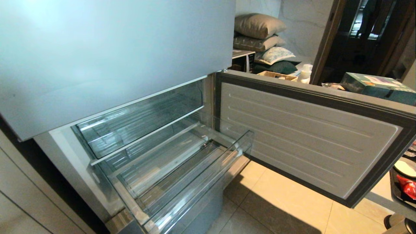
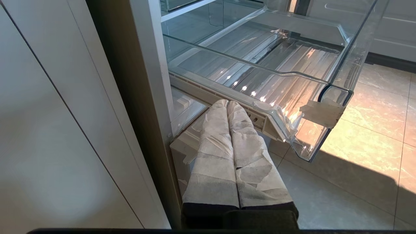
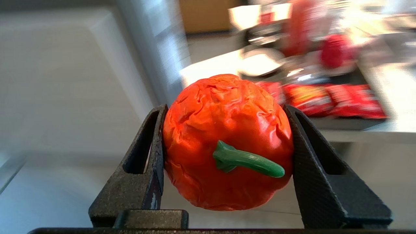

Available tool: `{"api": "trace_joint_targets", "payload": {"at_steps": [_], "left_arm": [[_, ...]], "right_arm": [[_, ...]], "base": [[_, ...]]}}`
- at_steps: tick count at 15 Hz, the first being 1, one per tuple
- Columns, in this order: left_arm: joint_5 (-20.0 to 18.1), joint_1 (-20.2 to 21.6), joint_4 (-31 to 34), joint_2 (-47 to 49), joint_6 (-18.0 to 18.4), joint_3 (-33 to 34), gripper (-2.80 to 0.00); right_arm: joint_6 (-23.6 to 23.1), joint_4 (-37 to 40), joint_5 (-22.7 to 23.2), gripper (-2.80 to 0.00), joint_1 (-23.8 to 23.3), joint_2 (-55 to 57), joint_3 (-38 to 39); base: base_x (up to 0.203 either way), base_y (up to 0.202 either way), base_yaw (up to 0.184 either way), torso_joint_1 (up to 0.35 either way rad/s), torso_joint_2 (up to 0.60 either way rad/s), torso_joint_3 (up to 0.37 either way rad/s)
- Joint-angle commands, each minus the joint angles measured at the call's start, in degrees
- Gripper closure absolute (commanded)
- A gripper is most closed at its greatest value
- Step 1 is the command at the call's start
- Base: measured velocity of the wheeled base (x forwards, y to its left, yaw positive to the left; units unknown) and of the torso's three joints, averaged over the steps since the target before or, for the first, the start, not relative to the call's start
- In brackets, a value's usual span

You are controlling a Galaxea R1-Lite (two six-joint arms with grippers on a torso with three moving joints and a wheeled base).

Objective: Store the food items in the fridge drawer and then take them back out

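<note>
An orange-red, wrinkled round fruit with a green stem (image 3: 227, 139) is clamped between the black fingers of my right gripper (image 3: 225, 109), which is shut on it in the air, outside the head view. Behind it a blurred red round piece (image 3: 336, 50) lies on a table. The fridge drawer (image 1: 146, 136), shallow with a white front edge, sits pushed in below the upper door and looks empty. My left gripper (image 2: 227, 105) is shut with nothing in it. Its taped fingers hang low beside the fridge frame, under the pulled-out clear drawer (image 2: 334, 86).
The taller clear drawer (image 1: 198, 182) stands pulled out over the tiled floor, empty. The lower fridge door (image 1: 308, 136) is swung open to the right. A side table with red packets (image 3: 328, 99) and plates stands at the right. Pillows (image 1: 260, 26) are piled behind the door.
</note>
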Motion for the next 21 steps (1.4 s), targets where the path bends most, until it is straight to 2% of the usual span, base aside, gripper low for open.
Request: {"api": "trace_joint_targets", "payload": {"at_steps": [1,2,4,7,14,18,21], "left_arm": [[0.01,0.03,-0.02,0.09,-0.01,0.09,0.0],[0.01,0.03,-0.02,0.09,-0.01,0.09,0.0],[0.01,0.03,-0.02,0.09,-0.01,0.09,0.0],[0.01,0.03,-0.02,0.09,-0.01,0.09,0.0],[0.01,0.03,-0.02,0.09,-0.01,0.09,0.0],[0.01,0.03,-0.02,0.09,-0.01,0.09,0.0],[0.01,0.03,-0.02,0.09,-0.01,0.09,0.0]], "right_arm": [[0.26,-10.28,2.34,0.0,-12.0,16.52,-1.12],[0.36,-13.94,4.12,0.0,-15.3,20.12,-1.6],[0.57,-19.23,6.01,0.0,-19.05,27.54,-2.48],[0.8,-27.02,7.08,0.0,-22.83,37.5,-4.13],[1.47,-29.77,11.13,0.0,-24.04,55.03,-13.73],[1.14,-39.14,11.8,0.0,-23.94,68.74,-21.87],[0.87,-40.73,13.97,0.0,-23.92,76.11,-27.97]], "base": [[0.0,0.0,0.0,0.0,0.0,0.0],[0.0,0.0,0.0,0.0,0.0,0.0],[0.0,0.0,0.0,0.0,0.0,0.0],[0.0,0.0,0.0,0.0,0.0,0.0],[0.0,0.0,0.0,0.0,0.0,0.0],[0.0,0.0,0.0,0.0,0.0,0.0],[0.0,0.0,0.0,0.0,0.0,0.0]]}}
